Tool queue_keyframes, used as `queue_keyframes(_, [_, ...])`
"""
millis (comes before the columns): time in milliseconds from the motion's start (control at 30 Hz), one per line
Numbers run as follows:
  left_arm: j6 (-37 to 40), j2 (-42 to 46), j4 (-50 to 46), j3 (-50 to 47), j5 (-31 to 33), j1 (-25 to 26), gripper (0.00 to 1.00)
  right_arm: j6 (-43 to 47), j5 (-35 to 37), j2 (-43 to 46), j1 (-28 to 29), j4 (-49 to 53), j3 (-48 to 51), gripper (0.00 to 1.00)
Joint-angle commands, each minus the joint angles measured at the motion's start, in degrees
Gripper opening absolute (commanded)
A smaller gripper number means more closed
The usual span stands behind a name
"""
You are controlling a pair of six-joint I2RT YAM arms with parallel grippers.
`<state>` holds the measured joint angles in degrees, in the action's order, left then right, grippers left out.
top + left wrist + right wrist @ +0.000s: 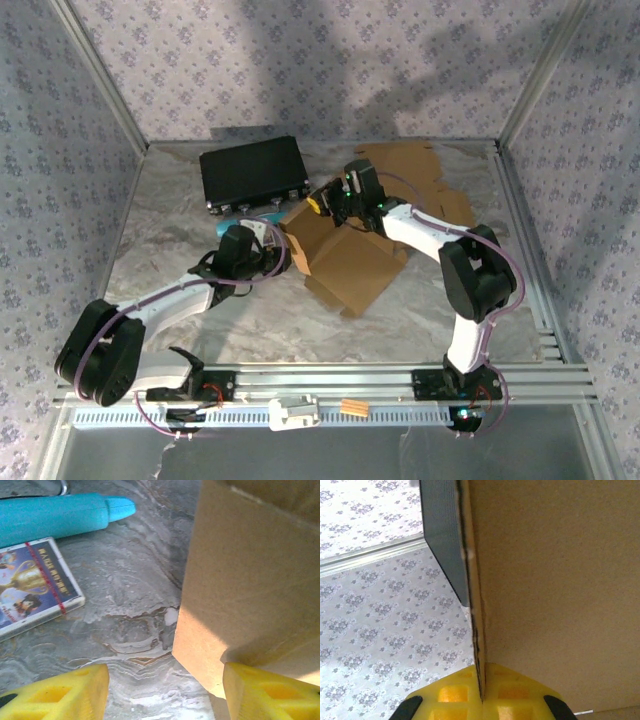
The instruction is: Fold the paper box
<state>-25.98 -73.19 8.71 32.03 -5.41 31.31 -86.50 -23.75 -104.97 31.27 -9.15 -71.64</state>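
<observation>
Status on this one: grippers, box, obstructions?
Right gripper shut on paper box panel edge. Left gripper open beside a box wall. Box not yet folded up. Printed case and blue object lie close by.

The brown cardboard box is matt paperboard, faintly fibrous, and its cut edge looks raw and rough in the right wrist view. Under the box, the grey table top is a smooth, flat surface with a veined marble pattern. Behind the box, the black rectangular case has a finely ribbed matt face. Left of the box lie a smooth, slightly glossy turquoise plastic tool and a glossy printed card. The yellow pads of the left gripper are matt and moulded.
</observation>
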Motion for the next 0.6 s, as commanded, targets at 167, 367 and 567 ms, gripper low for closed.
queue_keyframes(167, [0.0, 1.6, -0.4, -1.7, 3.7, 2.0, 0.62, 0.0, -0.5, 4.0, -0.1, -19.7, 13.6, 0.0])
queue_keyframes(367, [-0.4, 1.9, -1.1, -0.9, 4.4, 4.4, 0.61, -0.8, -2.7, 4.8, -1.7, -27.1, 17.6, 0.0])
queue_keyframes(567, [-4.0, 13.1, -10.9, -0.4, 16.5, 4.4, 0.62, -5.1, 0.1, 3.6, -0.2, -29.1, 13.4, 0.0])
